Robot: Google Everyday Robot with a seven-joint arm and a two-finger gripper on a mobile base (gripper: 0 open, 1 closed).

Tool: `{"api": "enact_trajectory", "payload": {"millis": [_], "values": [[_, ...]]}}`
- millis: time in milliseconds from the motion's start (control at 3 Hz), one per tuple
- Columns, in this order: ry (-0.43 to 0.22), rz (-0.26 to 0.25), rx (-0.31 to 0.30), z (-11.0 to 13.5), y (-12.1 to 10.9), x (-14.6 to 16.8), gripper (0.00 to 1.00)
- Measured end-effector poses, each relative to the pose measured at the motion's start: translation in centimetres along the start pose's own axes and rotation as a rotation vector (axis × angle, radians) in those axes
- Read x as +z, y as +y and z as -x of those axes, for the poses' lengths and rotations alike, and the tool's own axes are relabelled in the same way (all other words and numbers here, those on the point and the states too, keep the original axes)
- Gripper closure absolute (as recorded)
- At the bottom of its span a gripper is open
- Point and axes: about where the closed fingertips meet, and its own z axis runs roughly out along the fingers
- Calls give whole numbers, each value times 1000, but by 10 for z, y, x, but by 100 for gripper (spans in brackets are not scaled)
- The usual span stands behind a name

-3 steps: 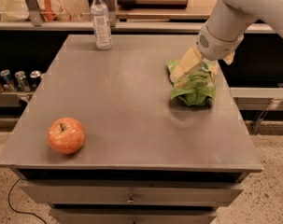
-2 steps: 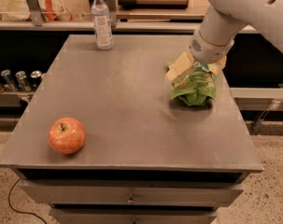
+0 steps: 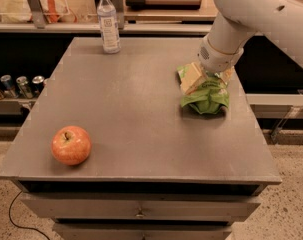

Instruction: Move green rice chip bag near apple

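Single arm [image 3: 251, 19] comes in from upper right of the camera view. The gripper [image 3: 208, 79] is down on the top of the green rice chip bag [image 3: 207, 100], at the bag's upper crumpled edge. Cannot tell whether the gripper is clamped on the foil or just spread around it; the wrist housing and bag folds hide the contact. The bag looks like it is resting on the table [image 3: 141, 99], not lifted, though its underside is in shadow.

The bag is on the right side of the tabletop as viewed, near the right edge, about mid-depth. It is crumpled into a lump, a bit wider across the view than deep, with no clean long axis to read.

The apple [image 3: 71, 145] is at the front left corner region, upright, stem up, near the front edge. Bag and apple are well apart, with bare tabletop between them.

Key relation: from the gripper and bag, the apple lies diagonally toward the viewer and to the left of the view. My judgement is the coming move is a carry or drag along that diagonal, ending just beside the apple without bumping it, since it could roll off the front edge.

A water bottle [image 3: 109, 21] stands at the far edge, left of centre, off that path. Cans [image 3: 16, 86] sit on a lower shelf left of the table, not involved.

Task judged early: the bag is not yet near the apple.
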Motion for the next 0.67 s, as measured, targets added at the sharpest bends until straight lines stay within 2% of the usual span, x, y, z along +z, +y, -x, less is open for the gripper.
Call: {"api": "enact_trajectory", "payload": {"millis": [667], "values": [[0,5,4,-2,1,2,87]]}}
